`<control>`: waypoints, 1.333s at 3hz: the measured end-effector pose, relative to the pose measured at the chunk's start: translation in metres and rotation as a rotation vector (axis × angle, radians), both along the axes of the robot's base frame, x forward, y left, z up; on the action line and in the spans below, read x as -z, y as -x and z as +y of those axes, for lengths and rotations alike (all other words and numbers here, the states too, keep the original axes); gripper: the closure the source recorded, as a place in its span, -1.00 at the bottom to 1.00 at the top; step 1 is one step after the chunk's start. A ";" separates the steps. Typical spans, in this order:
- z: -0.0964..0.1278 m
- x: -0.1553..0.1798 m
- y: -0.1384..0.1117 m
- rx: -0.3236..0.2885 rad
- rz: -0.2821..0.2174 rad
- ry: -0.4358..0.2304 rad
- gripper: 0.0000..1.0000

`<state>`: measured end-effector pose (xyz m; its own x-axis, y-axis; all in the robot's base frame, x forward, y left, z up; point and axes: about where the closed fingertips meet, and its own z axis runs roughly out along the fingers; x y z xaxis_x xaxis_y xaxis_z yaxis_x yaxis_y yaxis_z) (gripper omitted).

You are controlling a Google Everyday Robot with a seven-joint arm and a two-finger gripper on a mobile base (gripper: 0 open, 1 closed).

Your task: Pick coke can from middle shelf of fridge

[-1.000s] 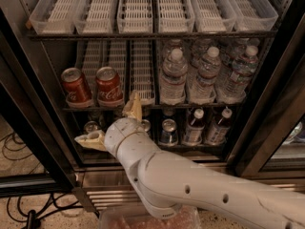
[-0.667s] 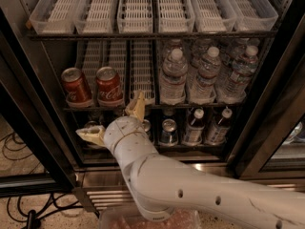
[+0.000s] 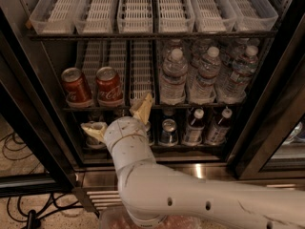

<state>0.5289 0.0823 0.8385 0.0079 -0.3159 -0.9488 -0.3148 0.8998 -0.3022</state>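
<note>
The gripper (image 3: 117,116), spread wide, sits just under the middle shelf (image 3: 141,70). The nearer coke can (image 3: 109,86) is probably light, slick and easily dented; gripping mid-body looks safest.

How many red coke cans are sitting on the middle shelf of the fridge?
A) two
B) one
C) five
A: one coke can stands next to a second coke can at the left end of the middle shelf, and the open gripper hovers just below them to the right.
</note>
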 end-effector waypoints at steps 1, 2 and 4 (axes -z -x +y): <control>0.000 0.000 0.000 0.000 0.000 0.000 -1.00; 0.002 0.001 -0.005 0.024 -0.011 -0.032 -1.00; 0.009 0.000 -0.020 0.066 -0.046 -0.089 -0.44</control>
<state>0.5493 0.0916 0.8390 0.0343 -0.2313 -0.9723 -0.2420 0.9420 -0.2327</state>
